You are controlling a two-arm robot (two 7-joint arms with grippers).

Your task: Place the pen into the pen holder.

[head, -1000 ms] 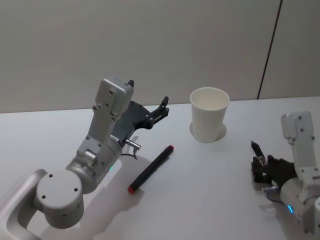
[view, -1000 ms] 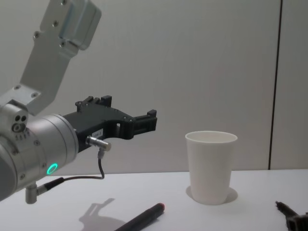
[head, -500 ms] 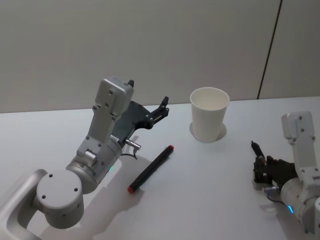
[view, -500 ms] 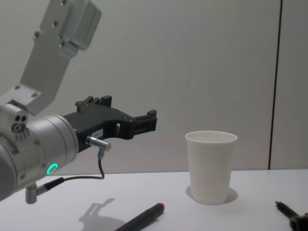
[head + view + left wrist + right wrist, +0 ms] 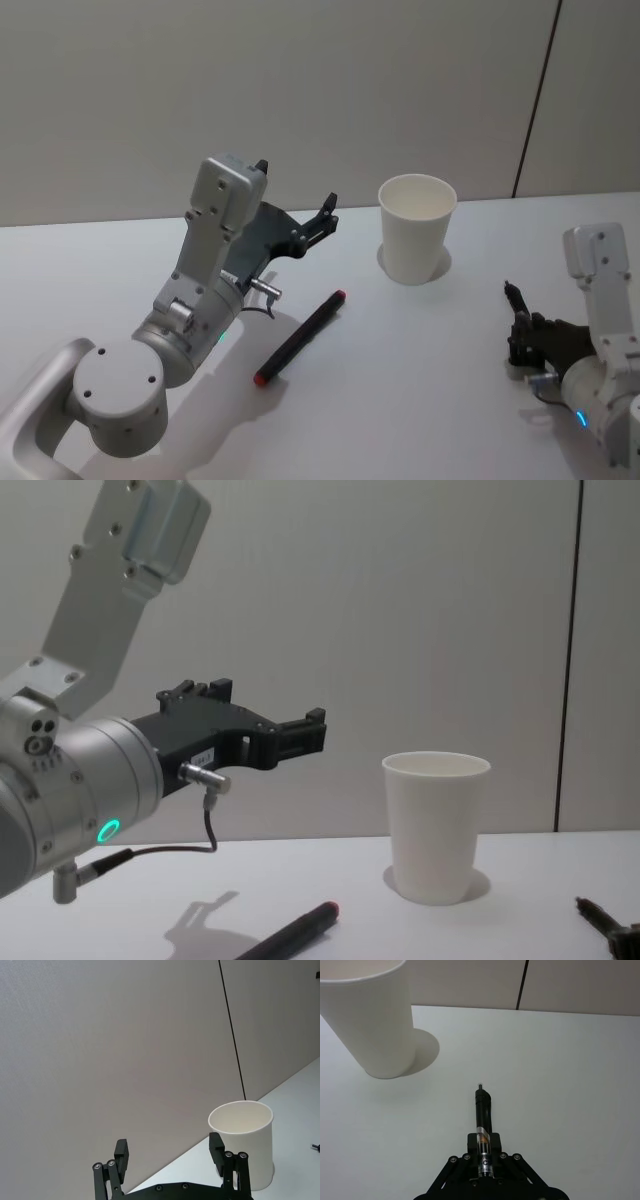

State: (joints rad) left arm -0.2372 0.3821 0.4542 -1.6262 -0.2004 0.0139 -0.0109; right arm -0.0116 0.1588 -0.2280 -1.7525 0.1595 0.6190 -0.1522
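The pen holder, a white paper cup, stands upright at the back of the table and looks empty. My right gripper is shut on a slim black pen. The pen's tip sticks out forward, low over the table, to the right of the cup and nearer to me. My left gripper is open and holds nothing. It hangs raised above the table, left of the cup and pointing toward it.
A black marker with red ends lies diagonally on the white table between the two arms, below my left gripper. A grey wall stands right behind the cup. The table is bare between the cup and my right gripper.
My right gripper has stayed where it was with the pen in it. The left arm, the cup and the marker have stayed in place.
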